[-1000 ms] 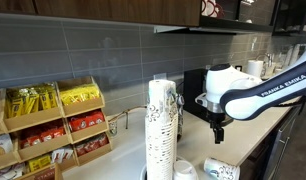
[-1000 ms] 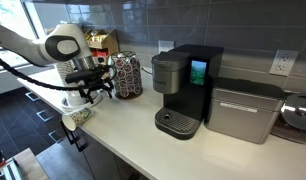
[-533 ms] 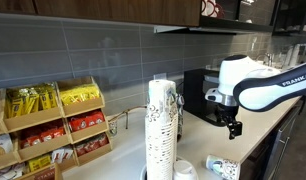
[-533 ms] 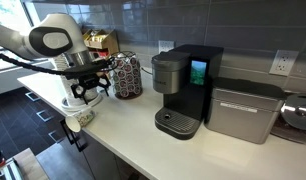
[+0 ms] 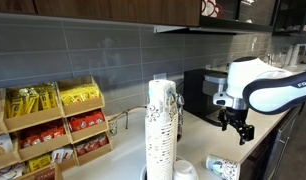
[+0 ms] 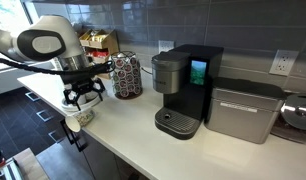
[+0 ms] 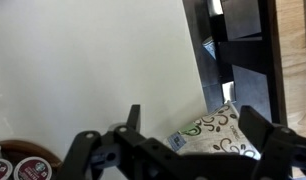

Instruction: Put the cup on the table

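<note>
The cup (image 5: 221, 168), white paper with a dark scribbly print, lies on its side on the pale table (image 5: 118, 163) near the front edge. It also shows in an exterior view (image 6: 79, 115) and in the wrist view (image 7: 219, 134). My gripper (image 5: 236, 126) hangs open and empty a little above the cup, not touching it; it shows as well in an exterior view (image 6: 84, 93). In the wrist view the open fingers (image 7: 193, 116) frame the cup lying on the table (image 7: 93, 60) below.
A tall stacked column of like cups (image 5: 161, 128) stands in the foreground, a wooden snack rack (image 5: 53, 125) by the wall. A black coffee machine (image 6: 188, 85), a pod carousel (image 6: 126, 75) and a metal appliance (image 6: 243, 110) stand along the wall. Coffee pods (image 7: 23, 168) lie nearby.
The arm has swung sideways along the counter's front edge with the gripper open. The cup has stayed lying on the table.
</note>
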You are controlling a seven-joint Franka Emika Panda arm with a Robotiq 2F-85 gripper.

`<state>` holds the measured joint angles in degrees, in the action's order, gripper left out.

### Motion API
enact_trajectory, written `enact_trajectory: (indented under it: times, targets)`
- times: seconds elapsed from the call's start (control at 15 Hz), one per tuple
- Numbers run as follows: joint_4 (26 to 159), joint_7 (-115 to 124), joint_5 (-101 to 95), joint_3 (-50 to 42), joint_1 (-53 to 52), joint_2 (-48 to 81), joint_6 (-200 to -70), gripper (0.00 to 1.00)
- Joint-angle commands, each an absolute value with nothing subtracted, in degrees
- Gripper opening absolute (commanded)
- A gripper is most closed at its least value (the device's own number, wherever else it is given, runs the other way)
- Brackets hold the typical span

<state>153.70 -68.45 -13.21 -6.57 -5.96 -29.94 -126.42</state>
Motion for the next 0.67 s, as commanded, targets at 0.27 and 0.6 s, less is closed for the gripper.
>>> enact_trajectory:
  times: [0.27, 0.6]
  targets:
    - [156.14, -74.14, -7.39, -9.64, -6.96, -32.71, -126.04, 1.0]
    - [159.5, -81.58, 1.15, -12.46, -7.92, -35.06, -125.88, 1.0]
